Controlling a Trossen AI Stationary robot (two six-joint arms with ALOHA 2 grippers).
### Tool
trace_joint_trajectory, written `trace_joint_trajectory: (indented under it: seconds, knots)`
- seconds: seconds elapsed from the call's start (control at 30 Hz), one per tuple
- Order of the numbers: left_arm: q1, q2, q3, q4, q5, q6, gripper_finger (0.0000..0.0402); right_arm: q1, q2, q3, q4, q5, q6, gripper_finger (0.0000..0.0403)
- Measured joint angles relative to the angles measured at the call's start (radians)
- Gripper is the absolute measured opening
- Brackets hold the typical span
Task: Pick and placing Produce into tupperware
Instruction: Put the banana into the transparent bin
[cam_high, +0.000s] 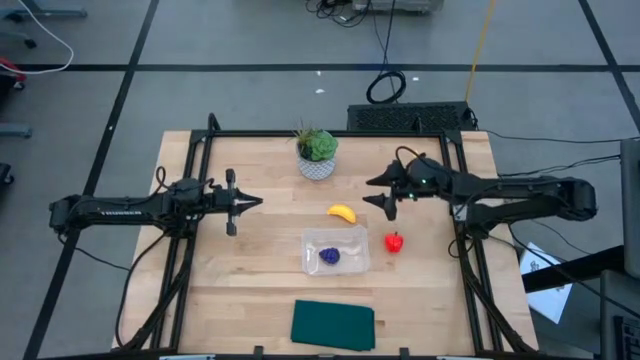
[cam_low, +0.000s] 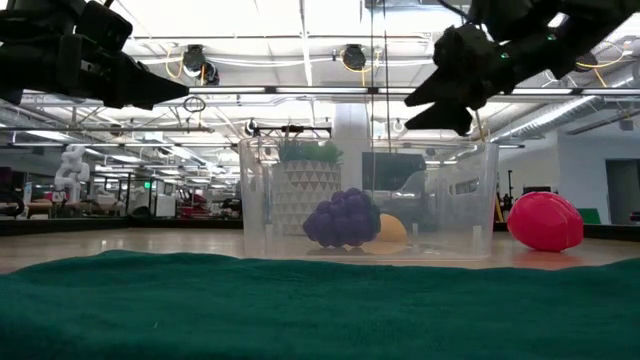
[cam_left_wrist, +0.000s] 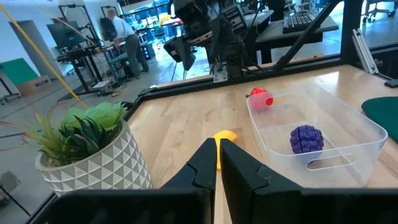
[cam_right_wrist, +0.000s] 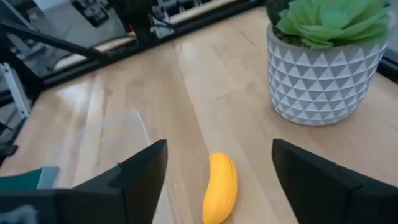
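A: What's the light wooden table (cam_high: 250, 290) carrying?

B: Sitting near the middle is the small clear plastic rectangular tupperware (cam_high: 335, 251), and the dark purple bumpy roundish piece (cam_high: 329, 256) is lying inside it. The curved yellow toy banana (cam_high: 342, 212) is resting on the wood just beyond its far edge, and the red fruit with a green top (cam_high: 394, 242) is sitting just right of it.

A: And the arms?

B: The right gripper (cam_high: 385, 190) is hovering above the table, right of the banana, fingers spread wide and holding nothing. The left gripper (cam_high: 256, 202) is waiting to the left, jaws pinched together, empty.

A: Anything else?

B: A green plant in a white patterned pot (cam_high: 317, 151) is standing at the far side; a dark green rectangular cloth (cam_high: 333, 325) is lying at the near edge.
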Motion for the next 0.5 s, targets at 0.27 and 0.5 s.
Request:
trace_joint_trajectory:
  seconds: [0.27,0.5]
  knots:
    - [0.0,0.0,0.0,-0.002,0.0,-0.002,0.0026,-0.001,0.126,0.164,-0.179,-0.003,-0.051,0.0336]
    - [0.0,0.003,0.0,-0.008,0.0,-0.004,0.0026,-0.009,0.251,0.308,-0.3,0.005,-0.064,0.0338]
